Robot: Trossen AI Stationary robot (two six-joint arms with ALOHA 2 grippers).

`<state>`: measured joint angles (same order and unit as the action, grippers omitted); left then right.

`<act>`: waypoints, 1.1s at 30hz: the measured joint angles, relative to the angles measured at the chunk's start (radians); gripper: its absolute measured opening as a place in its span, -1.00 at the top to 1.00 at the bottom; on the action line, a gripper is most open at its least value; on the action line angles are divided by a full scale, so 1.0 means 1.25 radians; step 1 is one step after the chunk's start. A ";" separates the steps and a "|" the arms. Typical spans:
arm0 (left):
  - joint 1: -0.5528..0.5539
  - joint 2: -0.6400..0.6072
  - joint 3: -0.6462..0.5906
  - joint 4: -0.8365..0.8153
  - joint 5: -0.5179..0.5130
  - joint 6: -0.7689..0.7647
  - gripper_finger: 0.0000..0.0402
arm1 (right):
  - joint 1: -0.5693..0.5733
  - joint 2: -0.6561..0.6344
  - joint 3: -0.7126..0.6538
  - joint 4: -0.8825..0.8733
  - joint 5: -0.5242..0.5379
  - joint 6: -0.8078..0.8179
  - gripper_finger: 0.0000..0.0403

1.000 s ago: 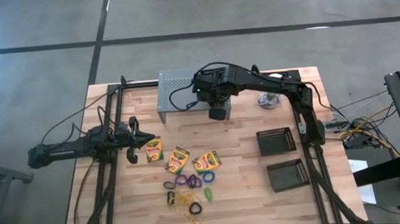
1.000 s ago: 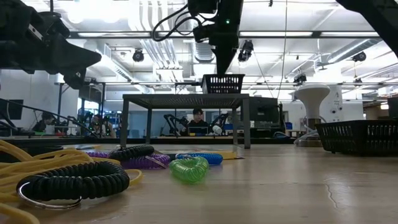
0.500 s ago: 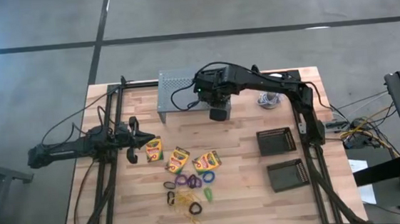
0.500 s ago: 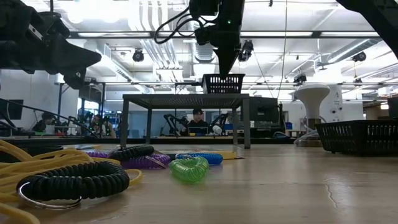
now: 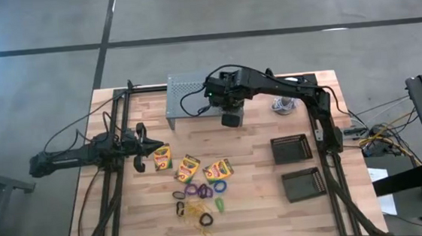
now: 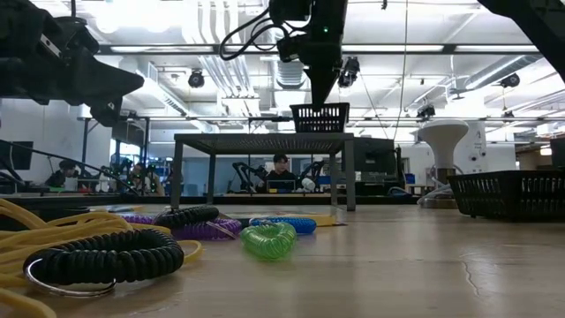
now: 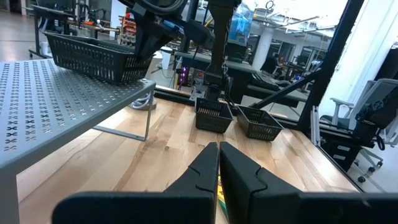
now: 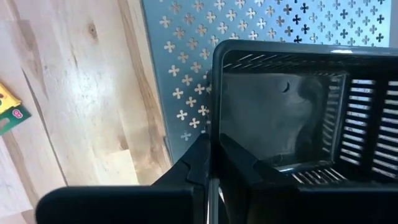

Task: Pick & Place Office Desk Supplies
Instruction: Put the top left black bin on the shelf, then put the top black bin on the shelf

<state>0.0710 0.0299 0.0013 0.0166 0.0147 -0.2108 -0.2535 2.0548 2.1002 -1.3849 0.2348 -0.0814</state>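
One small black mesh basket (image 6: 320, 117) stands upright on the grey perforated stand (image 5: 190, 97), near the stand's edge, and my right gripper (image 8: 211, 152) is shut on it from above. Two more baskets (image 5: 290, 149) (image 5: 304, 184) sit on the table at the right. Three crayon boxes (image 5: 161, 157) (image 5: 188, 167) (image 5: 218, 169) lie in a row at mid-table. Nearer the front edge lie coloured loops (image 5: 199, 189) and yellow bands (image 5: 196, 208). My left gripper (image 7: 219, 152) is shut, level and holding nothing, left of the crayon boxes. My right gripper pinches the rim of one basket wall (image 8: 211, 127), with one finger inside the basket and one outside. The fingers (image 6: 319, 88) come steeply from above. The basket stays upright, its bottom on the stand's top.
A white dome-shaped object (image 5: 284, 103) stands at the far right behind the arm. Cables run along both arm frames. Bare wood lies between the crayon boxes and the two baskets on the table.
My right gripper has shut on the basket's wall without leaving its place above the stand. The basket has kept its place on the stand.
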 joint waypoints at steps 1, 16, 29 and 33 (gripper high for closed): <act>0.000 0.000 0.000 0.000 0.000 0.000 0.90 | 0.000 0.000 0.000 0.000 0.000 -0.001 0.91; 0.000 0.000 0.000 0.000 0.000 0.000 0.90 | 0.000 0.000 0.000 -0.002 -0.001 -0.041 0.69; 0.000 0.000 0.000 0.000 0.000 0.000 0.90 | 0.038 -0.012 0.034 -0.040 0.105 -0.040 0.31; 0.000 0.000 0.000 0.000 0.000 0.000 0.90 | 0.069 -0.019 0.073 -0.044 0.104 -0.007 0.26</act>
<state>0.0710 0.0299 0.0016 0.0166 0.0147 -0.2104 -0.1670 2.0307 2.1909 -1.4400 0.3654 -0.0903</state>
